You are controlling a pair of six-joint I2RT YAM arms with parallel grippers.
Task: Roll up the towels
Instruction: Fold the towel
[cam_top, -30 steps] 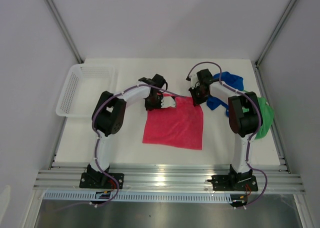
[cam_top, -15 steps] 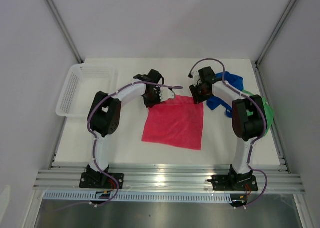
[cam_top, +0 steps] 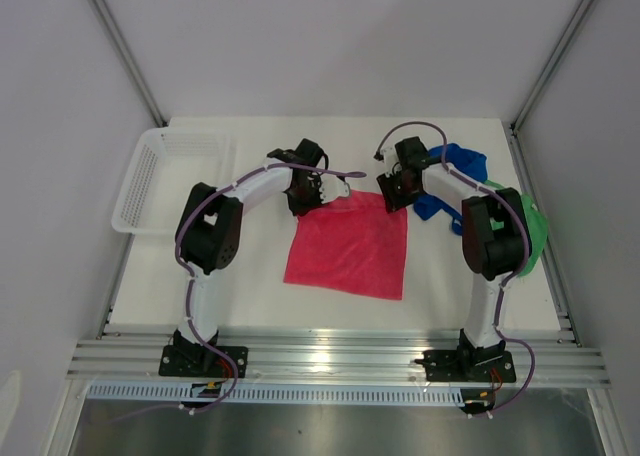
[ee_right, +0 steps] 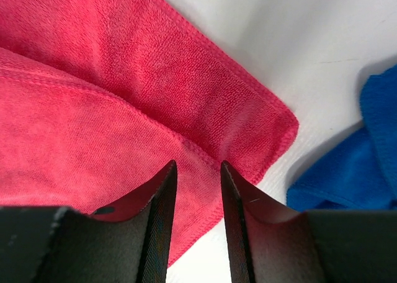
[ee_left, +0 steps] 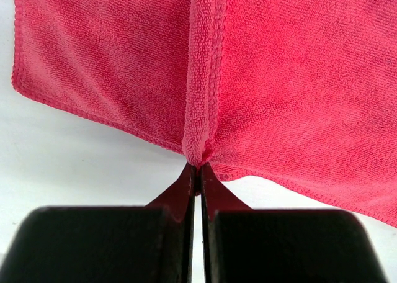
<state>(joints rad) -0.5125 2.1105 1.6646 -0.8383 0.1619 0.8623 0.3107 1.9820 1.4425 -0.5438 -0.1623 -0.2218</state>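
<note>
Left end effector (ee_left: 198,166) pinches pink-red towel (ee_left: 279,78) edge; right end effector (ee_right: 197,165) parted above it.

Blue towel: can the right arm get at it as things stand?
Probably yes. The right gripper is open above the pink towel's far right corner, holding nothing. The blue towel lies just beside that corner, with nothing between it and the gripper.
</note>
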